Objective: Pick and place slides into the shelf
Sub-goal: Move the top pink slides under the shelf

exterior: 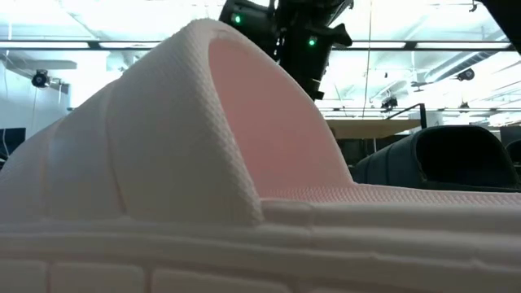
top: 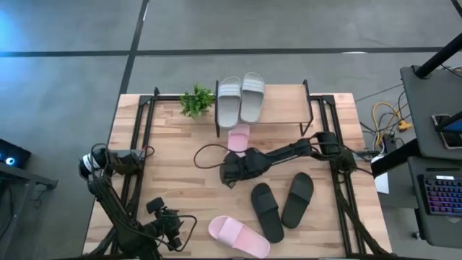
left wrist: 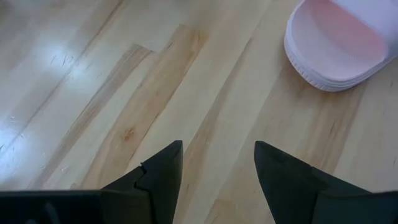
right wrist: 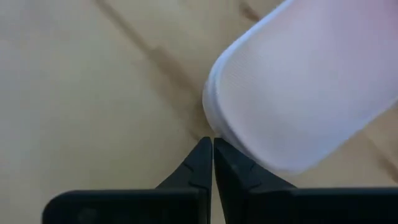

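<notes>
The shelf stands at the table's far middle, with the grey-green pair lying on its top board. One pink slide lies on the table at the shelf's front edge, its far end under the board. My right gripper is shut just on the near side of this slide. The other pink slide lies near the table's front edge and fills the low view. The black pair lies at the near right. My left gripper is open and empty, left of the near pink slide. My right gripper's shut fingertips stand right at the rim of the pink slide's rounded end, slanting down over the table. I cannot tell whether they touch it. The slide lies flat on the table.
A small green plant stands left of the shelf. Black frame rails run along both sides of the table. A dark cable of my right arm loops in the air left of my right gripper. Bare wood lies at the left middle.
</notes>
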